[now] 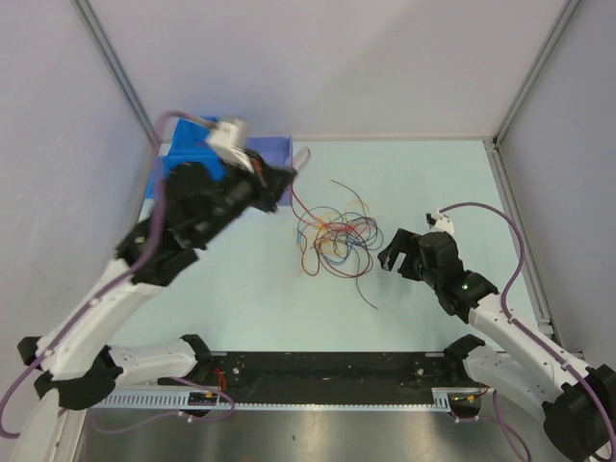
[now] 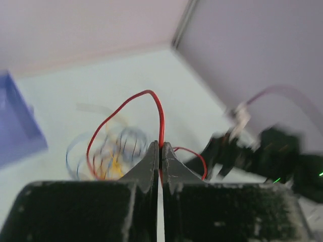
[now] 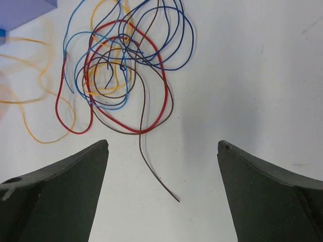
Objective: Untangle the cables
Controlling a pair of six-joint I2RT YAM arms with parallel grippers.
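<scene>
Top external view, from the left: the left arm [image 1: 144, 260] reaches up and away from its base, its wrist raised over the right end of a blue bin [image 1: 274, 152]. The arm hides the bin's inside, so I cannot tell its contents. The left gripper [image 2: 160, 156] is pinched tight on a red wire [image 2: 161, 116], which arches up from the fingers and runs down into the bundle. The cables [image 1: 332, 236] lie in a loose knot of loops mid-table [image 1: 241, 289], just right of the bin. A brown wire [image 3: 151, 166] trails out of the knot toward the near right. The right arm [image 1: 500, 322] sits low, and the right gripper [image 3: 162, 146] faces the knot with its fingers spread wide, holding nothing.
</scene>
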